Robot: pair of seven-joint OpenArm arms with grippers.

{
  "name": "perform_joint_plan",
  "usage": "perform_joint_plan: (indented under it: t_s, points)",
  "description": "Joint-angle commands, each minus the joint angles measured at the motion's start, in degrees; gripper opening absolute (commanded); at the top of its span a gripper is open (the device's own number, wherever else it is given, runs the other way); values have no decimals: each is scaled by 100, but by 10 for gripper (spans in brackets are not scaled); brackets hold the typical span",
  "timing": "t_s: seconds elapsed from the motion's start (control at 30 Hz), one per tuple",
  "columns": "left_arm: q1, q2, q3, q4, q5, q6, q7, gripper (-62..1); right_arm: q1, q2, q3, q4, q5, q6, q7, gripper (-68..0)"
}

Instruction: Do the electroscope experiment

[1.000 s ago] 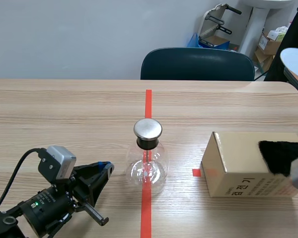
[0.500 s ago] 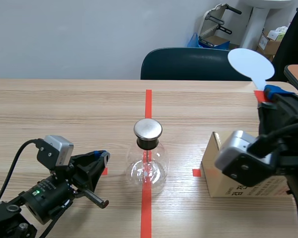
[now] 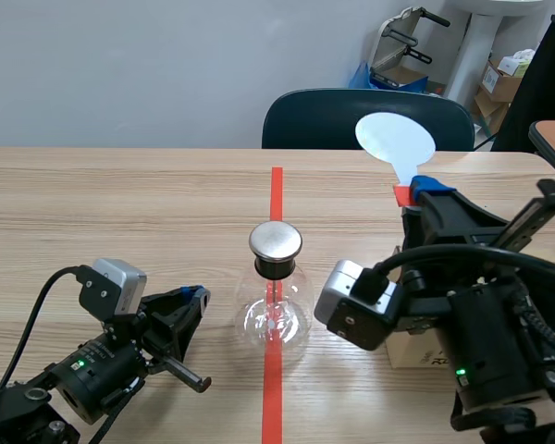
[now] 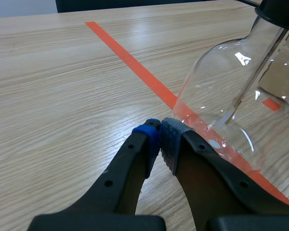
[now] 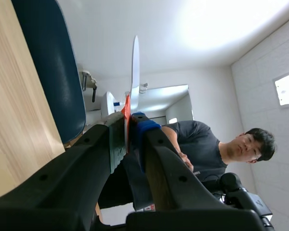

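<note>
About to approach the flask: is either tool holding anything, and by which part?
Right tool grips the white disc paddle by its orange-red stem, just below the disc. Left tool is shut, holding nothing.

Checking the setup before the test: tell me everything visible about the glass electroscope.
The electroscope is a clear, round-bodied glass flask with a black collar at its neck and a shiny metal disc on top; a thin rod hangs down inside. It stands upright on the table, on the orange-red tape line. The left gripper, shut, lies close beside its base, seemingly not touching.
</note>
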Motion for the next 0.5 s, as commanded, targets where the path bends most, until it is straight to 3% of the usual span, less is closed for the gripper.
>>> perform_joint_plan:
  t_s: [0.0,0.47]
  points:
    - [-2,22,-20,74,4,4,-122,-578,118,13,-20,-4,-22,-48,-61,-658]
    - [-2,22,-20,72,4,24,-122,-578,334,0,-542,-651,-61,-46,-140,-658]
